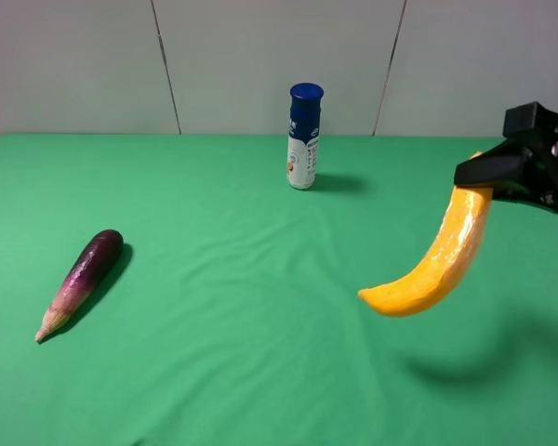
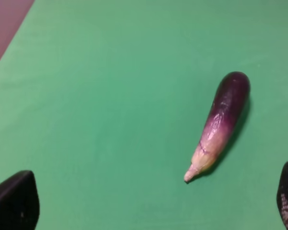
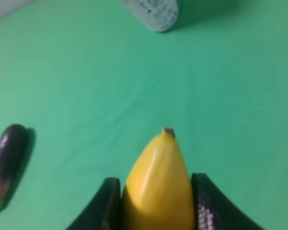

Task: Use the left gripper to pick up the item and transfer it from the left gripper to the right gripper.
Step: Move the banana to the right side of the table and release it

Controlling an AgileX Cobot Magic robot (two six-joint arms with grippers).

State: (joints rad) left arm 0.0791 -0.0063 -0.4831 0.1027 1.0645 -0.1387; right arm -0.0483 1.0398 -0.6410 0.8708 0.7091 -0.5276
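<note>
Exterior high, banana (image 1: 444, 255) slanted, free tip down toward centre

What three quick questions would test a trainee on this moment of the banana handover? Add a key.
1. True or false: the right gripper has its fingers closed on the banana, which hangs clear of the green cloth.
2. Short answer: what does the left gripper hold?
3. Pick one. The bottle is: A, lying on its side; B, standing upright at the far side of the cloth; C, touching the eggplant.
Key: 1 true. 2 nothing; its fingers stand wide apart. 3 B.
</note>
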